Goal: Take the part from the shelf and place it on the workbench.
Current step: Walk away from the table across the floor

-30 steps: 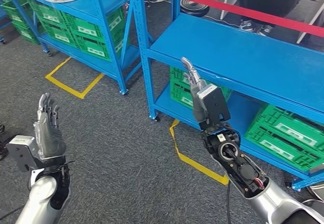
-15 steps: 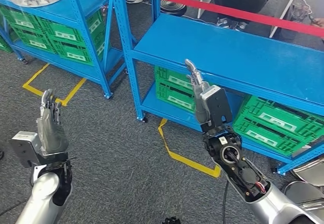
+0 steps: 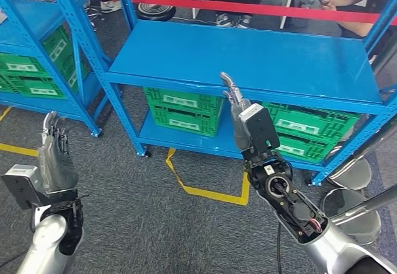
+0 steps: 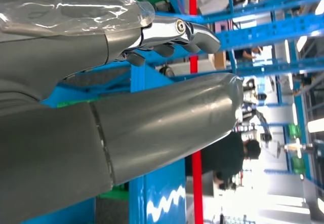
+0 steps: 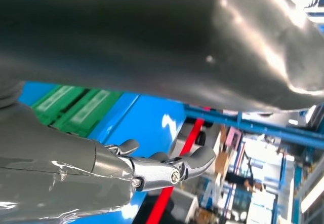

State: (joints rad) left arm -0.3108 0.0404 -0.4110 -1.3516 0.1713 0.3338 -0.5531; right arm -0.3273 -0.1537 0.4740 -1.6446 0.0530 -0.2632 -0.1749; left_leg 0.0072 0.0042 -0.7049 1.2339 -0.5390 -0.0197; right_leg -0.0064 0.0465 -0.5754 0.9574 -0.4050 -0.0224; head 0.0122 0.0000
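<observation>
Both my hands are raised in front of a blue shelf rack (image 3: 243, 57) whose middle board is bare. My left hand (image 3: 56, 156) stands upright at the lower left with its fingers straight and nothing in it. My right hand (image 3: 236, 110) is lifted near the shelf's front edge, fingers extended, also holding nothing. In the left wrist view my left hand (image 4: 114, 82) shows a straight thumb and fingers against blue shelving. In the right wrist view my right hand (image 5: 153, 133) is likewise spread and empty. No part lies on the shelf board ahead.
Green crates (image 3: 182, 106) sit on the lower board, more (image 3: 309, 128) to the right. A second blue rack (image 3: 28, 20) with green crates stands at the left. Yellow tape (image 3: 206, 193) marks the grey floor. Red barrier tape (image 3: 234, 6) runs behind, with people seated beyond. Round silver bases (image 3: 355, 175) stand at the right.
The camera has swung to the right, so the whole scene slid left; the silver round part on the left rack has left the picture. Both hands keep their raised pose.
</observation>
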